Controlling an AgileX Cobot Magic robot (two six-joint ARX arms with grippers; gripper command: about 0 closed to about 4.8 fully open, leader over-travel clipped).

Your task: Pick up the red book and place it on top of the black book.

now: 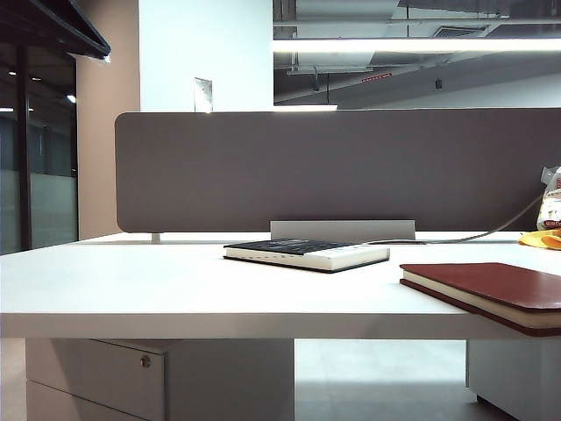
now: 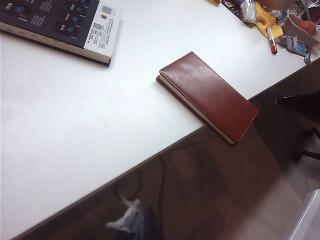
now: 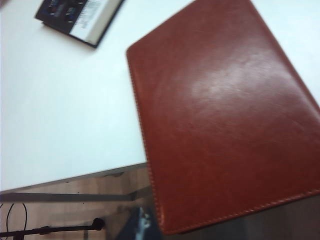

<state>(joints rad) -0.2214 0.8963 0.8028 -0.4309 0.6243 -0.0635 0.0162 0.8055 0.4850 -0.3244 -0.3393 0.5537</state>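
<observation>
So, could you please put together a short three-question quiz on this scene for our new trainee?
1. True or false: the red book lies wholly on the white table.
2. Which book lies nearer the grey divider panel? A) the red book B) the black book
3. Fill in: the red book is ____ the black book (touching / apart from).

Key:
1. False; one end overhangs the table's front edge.
2. B.
3. Apart from; bare tabletop shows between them.

The left gripper appears in the exterior view.
</observation>
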